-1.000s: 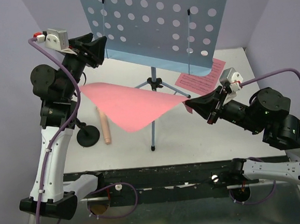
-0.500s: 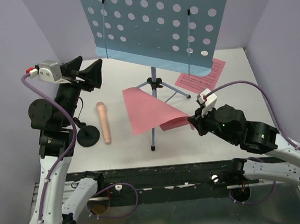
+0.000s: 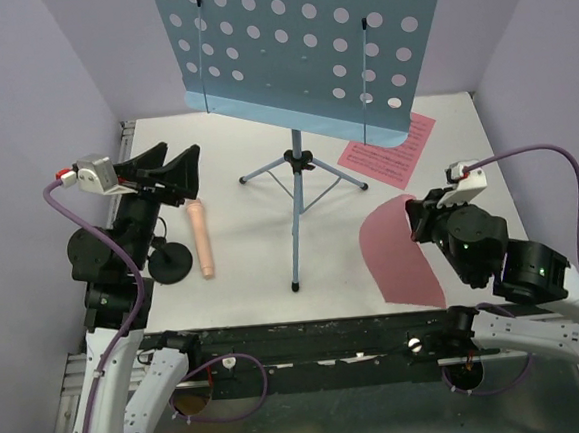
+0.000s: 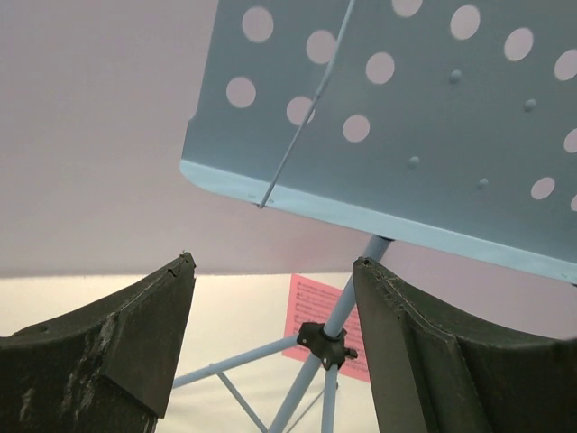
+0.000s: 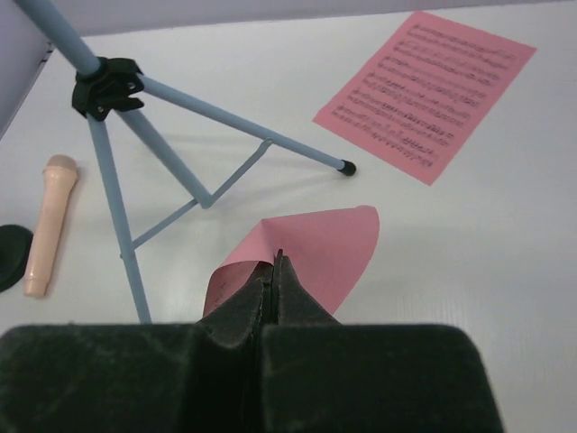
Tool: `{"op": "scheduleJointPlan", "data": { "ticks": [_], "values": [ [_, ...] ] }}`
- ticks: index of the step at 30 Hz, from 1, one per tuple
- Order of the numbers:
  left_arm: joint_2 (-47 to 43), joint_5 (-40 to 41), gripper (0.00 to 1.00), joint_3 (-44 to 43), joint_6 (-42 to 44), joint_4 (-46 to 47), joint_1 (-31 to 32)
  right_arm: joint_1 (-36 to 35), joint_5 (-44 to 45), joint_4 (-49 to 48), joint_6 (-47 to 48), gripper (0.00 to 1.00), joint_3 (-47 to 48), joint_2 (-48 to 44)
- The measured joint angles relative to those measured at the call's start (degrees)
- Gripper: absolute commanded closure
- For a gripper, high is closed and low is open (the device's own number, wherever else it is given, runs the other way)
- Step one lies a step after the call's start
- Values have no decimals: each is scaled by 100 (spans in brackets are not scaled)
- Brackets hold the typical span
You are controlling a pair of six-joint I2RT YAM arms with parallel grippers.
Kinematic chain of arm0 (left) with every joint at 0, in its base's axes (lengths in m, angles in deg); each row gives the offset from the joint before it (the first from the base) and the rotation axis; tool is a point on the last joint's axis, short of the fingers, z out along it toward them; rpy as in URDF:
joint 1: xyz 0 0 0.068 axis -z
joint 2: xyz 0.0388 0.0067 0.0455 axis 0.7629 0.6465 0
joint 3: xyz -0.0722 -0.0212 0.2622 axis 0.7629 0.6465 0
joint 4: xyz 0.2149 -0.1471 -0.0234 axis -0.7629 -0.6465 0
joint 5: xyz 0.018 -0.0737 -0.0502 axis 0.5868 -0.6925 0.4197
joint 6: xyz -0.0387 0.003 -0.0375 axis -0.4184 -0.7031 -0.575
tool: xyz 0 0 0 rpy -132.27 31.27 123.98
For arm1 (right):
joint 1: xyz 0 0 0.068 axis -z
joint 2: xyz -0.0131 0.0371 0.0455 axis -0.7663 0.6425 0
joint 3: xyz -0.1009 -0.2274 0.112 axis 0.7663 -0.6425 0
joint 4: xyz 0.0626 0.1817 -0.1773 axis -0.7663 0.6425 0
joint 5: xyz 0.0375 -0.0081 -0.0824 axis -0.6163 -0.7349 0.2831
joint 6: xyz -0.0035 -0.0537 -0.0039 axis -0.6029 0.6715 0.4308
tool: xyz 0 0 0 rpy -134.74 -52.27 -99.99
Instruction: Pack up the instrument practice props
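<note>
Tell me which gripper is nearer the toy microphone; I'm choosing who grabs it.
Left. The left gripper hovers open by the toy microphone's far end; the right gripper, pinching a pink page, is to the right of the tripod.

My left gripper (image 4: 272, 262) is spread wide, and its two dark fingers (image 4: 135, 343) stand well apart in the lower corners. Beyond them rises the light-blue music stand (image 4: 406, 117). Its hole-dotted plate fills the upper right, with a thin wire page holder (image 4: 306, 108) lying across it. The pole meets a black hub (image 4: 325, 343) where the legs branch. Behind the pole, a pink sheet-music page (image 4: 306, 311) lies flat on the white desk (image 4: 234, 316).
</note>
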Motion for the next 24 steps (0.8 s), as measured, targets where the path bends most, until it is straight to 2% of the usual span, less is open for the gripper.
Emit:
{"op": "scheduleJointPlan", "data": {
  "ticks": [4, 9, 12, 15, 18, 20, 24],
  "values": [
    [-31, -35, 20, 254, -205, -9, 0, 0, 557, -179, -20, 99, -146, 22],
    [-129, -81, 20, 529, -380, 7, 0, 55, 1043, -925, 389, 99, -494, 105],
    [-177, -105, 20, 664, -470, 13, 0, 411, 1010, -1353, 616, 99, -686, 254],
    [-214, -142, 20, 780, -546, 39, 0, 1574, 455, -1626, 664, 99, -874, 426],
    [-267, -192, 20, 876, -595, 48, 0, 3215, -625, -1834, 608, 99, -1095, 566],
    [-315, -199, 20, 925, -597, 48, 0, 3945, -1176, -1917, 546, 99, -1180, 610],
    [-411, -201, 20, 997, -592, 48, 0, 4402, -1937, -2168, 358, 99, -1200, 761]
  ]
}}
